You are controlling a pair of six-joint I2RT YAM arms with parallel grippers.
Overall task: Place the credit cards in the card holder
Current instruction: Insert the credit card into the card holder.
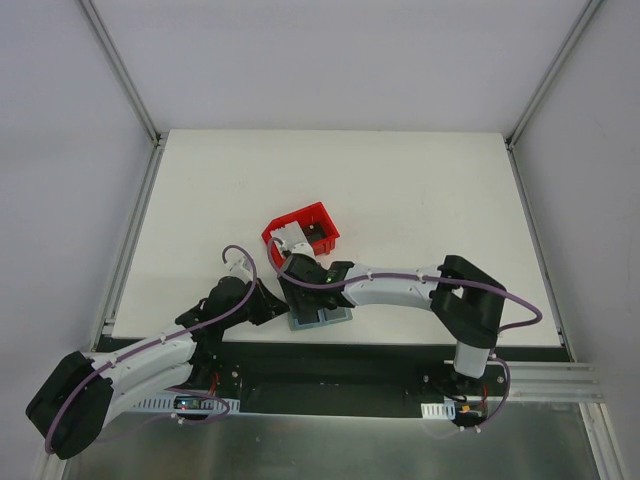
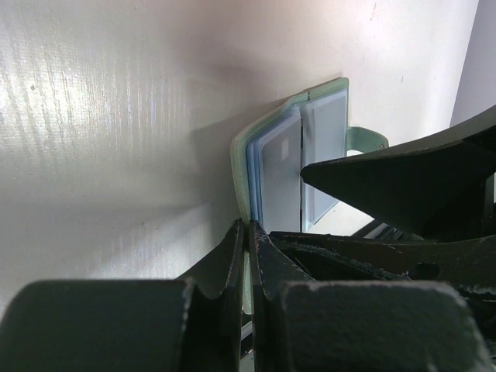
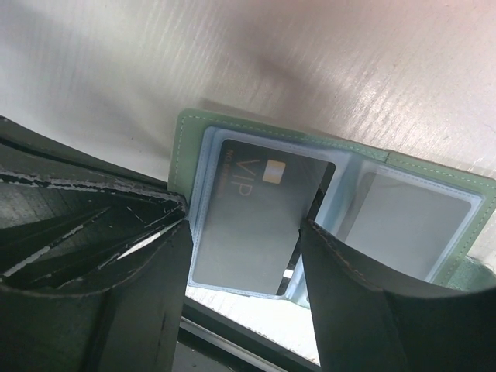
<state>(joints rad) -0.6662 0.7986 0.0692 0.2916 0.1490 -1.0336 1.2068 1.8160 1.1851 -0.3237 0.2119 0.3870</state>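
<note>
Grey-green card holder point(image 3: 184, 147), folding type, lies open on the white counter point(image 1: 400, 190) close to its near edge, blue-grey pockets facing up. Left pincer point(image 2: 249, 232) is clamped tight on the holder's green edge and pins it flat. Right pincer point(image 3: 246, 225) stands wide, one finger on each side of a dark credit card point(image 3: 248, 217) marked VIP. The card appears seated in the left pocket, and we cannot tell whether the pads touch its edges. The red bin point(image 1: 300, 232) sits just beyond the holder with pale and dark items inside, which we take to be the remaining cards. Hazards, as we judge them:

- **Card dragged out:** a finger brushing the card's edge on the way up could pull it back out of the pocket or skew it.
- **Pocket film or spine caught:** a finger snagging either one could tug the holder against the left pincer's grip.
- **Cover folding shut:** if that grip slackens, the cover may close over the pocket.
- **Holder sliding off:** with a slack grip the holder may also slide toward the near edge and drop off the counter.
</note>
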